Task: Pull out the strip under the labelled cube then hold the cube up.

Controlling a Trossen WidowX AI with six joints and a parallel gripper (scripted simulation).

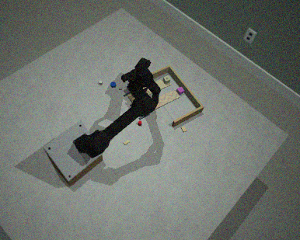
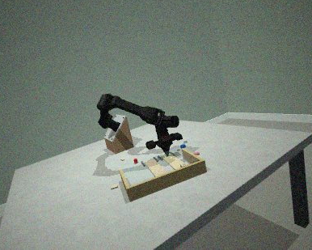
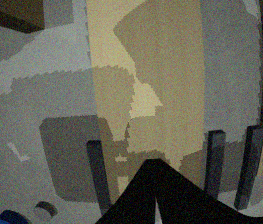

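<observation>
A pale cube [image 1: 167, 78] sits on the far part of a plain yellow strip [image 1: 164, 85] [image 2: 171, 161] [image 3: 106, 30]. A purple cube [image 1: 180, 90] is at the far end of a patterned strip [image 1: 168, 99] [image 2: 156, 169]. No label can be read on either cube. My gripper [image 2: 167, 154] [image 3: 152, 165] is shut and empty, pointing down low over the near end of the yellow strip. In the wrist view dark upright posts [image 3: 98, 175] [image 3: 214, 162] stand either side of it. The arm hides the near strip ends in the top view.
A wooden frame [image 1: 188, 93] [image 2: 163, 182] [image 3: 21, 19] walls the far side and ends. A red piece [image 1: 140, 123] [image 2: 135, 161], a blue piece [image 1: 113, 85] [image 2: 183, 146] [image 3: 11, 218] and small yellow pieces [image 1: 126, 142] [image 1: 183, 129] lie outside it.
</observation>
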